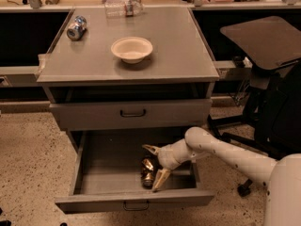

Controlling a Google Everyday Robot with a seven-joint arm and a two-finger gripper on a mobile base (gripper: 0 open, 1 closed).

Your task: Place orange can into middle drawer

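– Jaws look spread wide to me, nothing clamped. The gripper (pixel 150 166) is down inside the middle drawer (pixel 108 166). One finger points toward the back and the other angles toward the drawer front. The orange can (pixel 147 173) sits on the drawer floor right between them. Can't tell if the lower finger actually touches it.

– Same read here. The can's a dented, shiny orange-gold thing, right of the drawer's middle and closer to the front wall than the back. Upright or tipped, I honestly can't say. What about the arm?

– The white arm (pixel 225 152) comes in from the lower right, smooth and tubular. It slopes across the drawer's right wall, bends at a rounded joint, and the wrist points left into the box.

– The drawer itself is a wide grey box, pulled out, with a small dark handle (pixel 135 205) on its front. It holds the can.

– The upper drawer (pixel 178 114) sits shut, with the same sort of handle. Up on the grey surface (pixel 183 55) there's a pale round bowl (pixel 131 49) near the middle. A blue-and-silver can (pixel 76 28) lies on its side at the back left, well apart from the bowl.

– Dark office chair (pixel 277 102) off to the right, speckled floor (pixel 28 149) all around.
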